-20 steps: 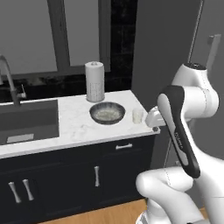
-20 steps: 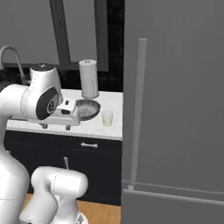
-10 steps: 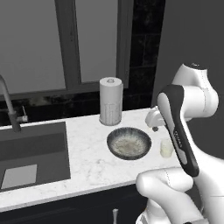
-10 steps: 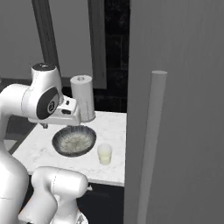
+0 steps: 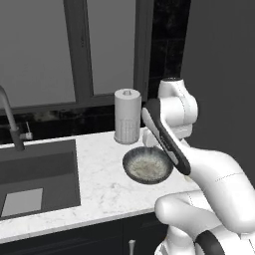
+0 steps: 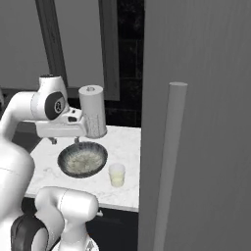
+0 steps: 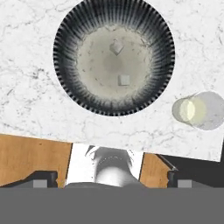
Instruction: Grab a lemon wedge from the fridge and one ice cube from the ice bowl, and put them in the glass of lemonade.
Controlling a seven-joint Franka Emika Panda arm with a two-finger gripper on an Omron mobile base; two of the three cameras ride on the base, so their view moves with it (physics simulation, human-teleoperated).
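The ice bowl point(image 7: 64, 54), dark-rimmed and pale inside, holds two small ice cubes point(image 7: 116, 47) on the white marble counter. It also shows in the base views point(image 5: 130, 160) point(image 6: 99, 158). To its right stands the glass of lemonade point(image 6: 116, 174) point(image 7: 196, 110). My gripper point(image 6: 63, 141) hangs open and empty a little above the bowl's near left edge, its fingertips point(image 7: 43, 177) wide apart. The grey fridge point(image 6: 206, 108) is closed, its bar handle point(image 6: 169, 162) close on the right. The lemon wedge is hidden.
A tall white dotted cylinder point(image 5: 127, 116) stands just behind the bowl by the dark window wall. A sunken sink point(image 5: 35, 174) with a faucet point(image 5: 12, 124) lies to the left. The counter's front edge point(image 7: 131, 140) drops to wooden floor.
The base has driven closer to the counter, so bowl, glass and fridge handle look larger. My hand has swung left from beside the glass to above the bowl.
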